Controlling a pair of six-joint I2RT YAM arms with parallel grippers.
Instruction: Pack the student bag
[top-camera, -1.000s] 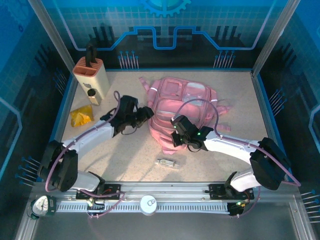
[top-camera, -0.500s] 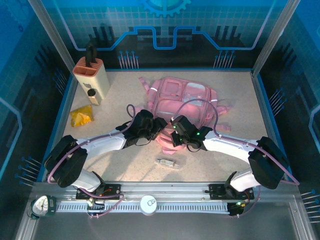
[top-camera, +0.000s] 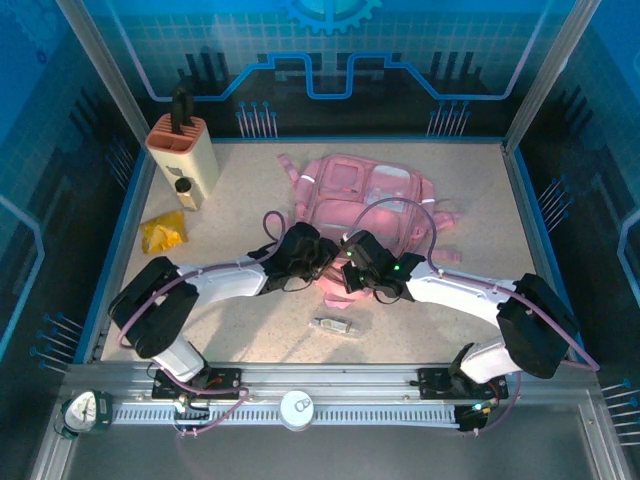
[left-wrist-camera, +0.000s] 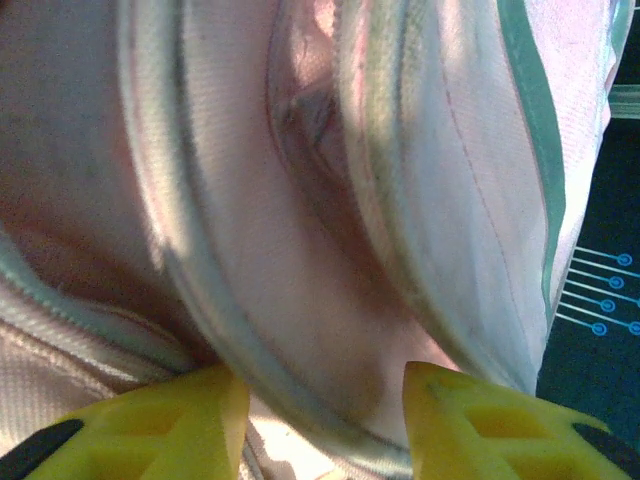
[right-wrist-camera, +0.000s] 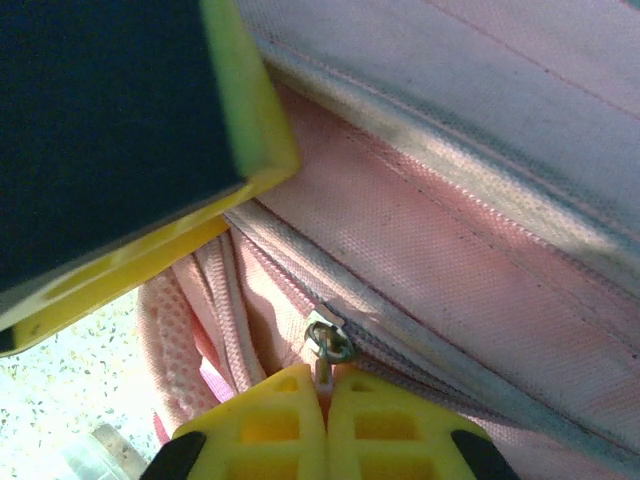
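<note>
While the student bag (top-camera: 365, 195) lies on the tabletop (top-camera: 240, 335) toward 12 o'clock, the jaws of the right gripper (right-wrist-camera: 325, 385) pinch its zipper pull (right-wrist-camera: 328, 345) and those of the left gripper (left-wrist-camera: 325, 390) stand apart astride fabric at its 7 o'clock corner.

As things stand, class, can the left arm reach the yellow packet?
Probably yes: the yellow packet lies on bare table beside the left arm, nothing between; its hand is at the student bag.
</note>
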